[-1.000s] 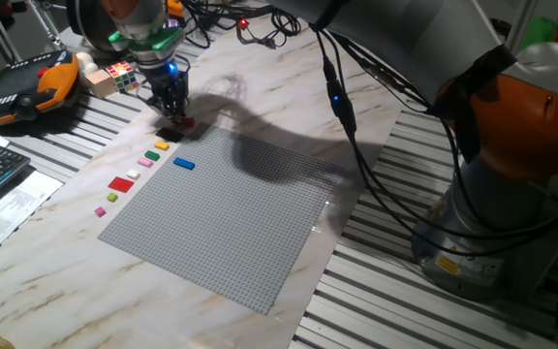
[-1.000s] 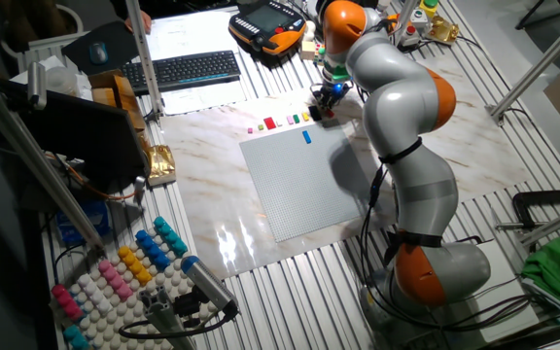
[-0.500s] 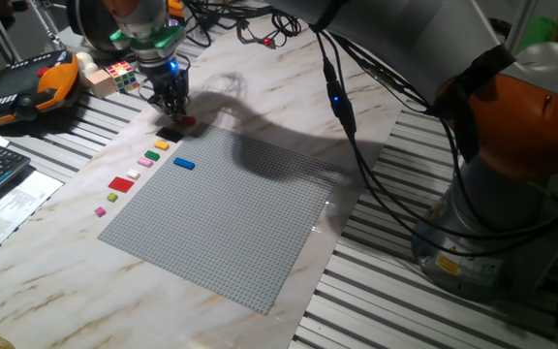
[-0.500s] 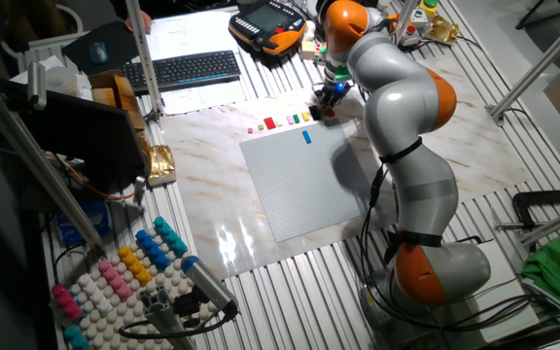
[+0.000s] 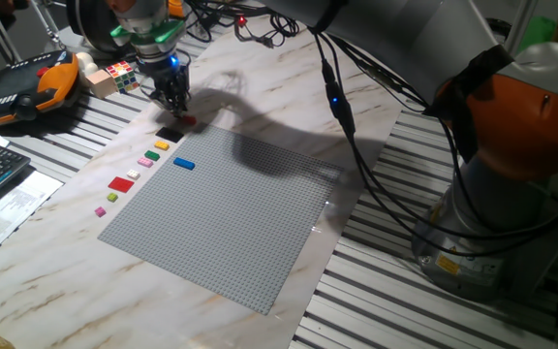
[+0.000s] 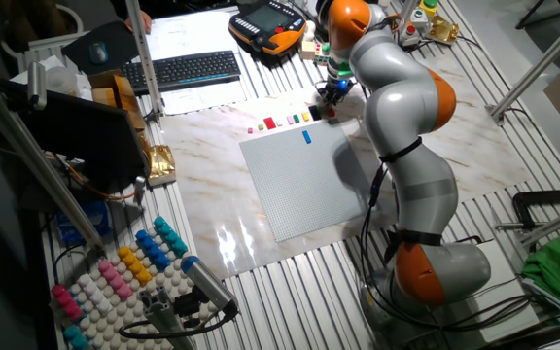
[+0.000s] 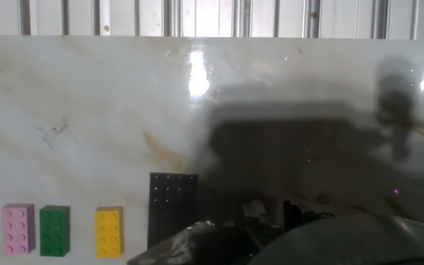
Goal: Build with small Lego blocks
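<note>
In one fixed view, the hand (image 5: 173,100) hovers just above a red block (image 5: 189,121) and a black block (image 5: 168,134) at the baseplate's (image 5: 231,218) 12 o'clock edge; its grip cannot be told. In the other fixed view, a blue block (image 6: 306,137) sits on the baseplate. In the hand view, pink (image 7: 18,229), green (image 7: 54,230), yellow (image 7: 109,232) and black blocks line the tabletop (image 7: 124,110) at 7 o'clock.

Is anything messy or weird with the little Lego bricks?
Nothing stands out. The loose bricks lie flat in a row on the marble beside the grey baseplate, one blue brick sits on it, and the gripper hovers by the black brick.
</note>
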You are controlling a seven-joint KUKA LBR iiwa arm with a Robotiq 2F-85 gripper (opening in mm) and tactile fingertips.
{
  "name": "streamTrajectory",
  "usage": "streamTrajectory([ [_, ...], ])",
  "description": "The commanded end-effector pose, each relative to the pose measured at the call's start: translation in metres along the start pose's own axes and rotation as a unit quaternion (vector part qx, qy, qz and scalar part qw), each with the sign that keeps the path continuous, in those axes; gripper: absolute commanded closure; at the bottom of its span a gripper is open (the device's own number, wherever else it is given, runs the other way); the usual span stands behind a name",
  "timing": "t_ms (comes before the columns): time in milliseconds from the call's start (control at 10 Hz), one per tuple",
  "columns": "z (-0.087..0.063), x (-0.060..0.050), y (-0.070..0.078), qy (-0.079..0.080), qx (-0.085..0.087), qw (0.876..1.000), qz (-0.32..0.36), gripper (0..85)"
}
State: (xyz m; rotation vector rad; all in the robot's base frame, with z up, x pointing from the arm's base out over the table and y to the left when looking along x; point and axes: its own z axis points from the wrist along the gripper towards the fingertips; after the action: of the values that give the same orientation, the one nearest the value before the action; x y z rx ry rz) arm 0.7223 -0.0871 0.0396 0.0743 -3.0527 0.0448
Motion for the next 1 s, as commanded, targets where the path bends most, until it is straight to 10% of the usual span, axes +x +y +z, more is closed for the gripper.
streamTrajectory([
  [0, 0.000, 0.000, -0.003, 0.001, 0.000, 1.000, -0.002, 60.0],
  [900, 0.007, 0.000, -0.018, -0.003, -0.003, 1.000, -0.016, 60.0],
])
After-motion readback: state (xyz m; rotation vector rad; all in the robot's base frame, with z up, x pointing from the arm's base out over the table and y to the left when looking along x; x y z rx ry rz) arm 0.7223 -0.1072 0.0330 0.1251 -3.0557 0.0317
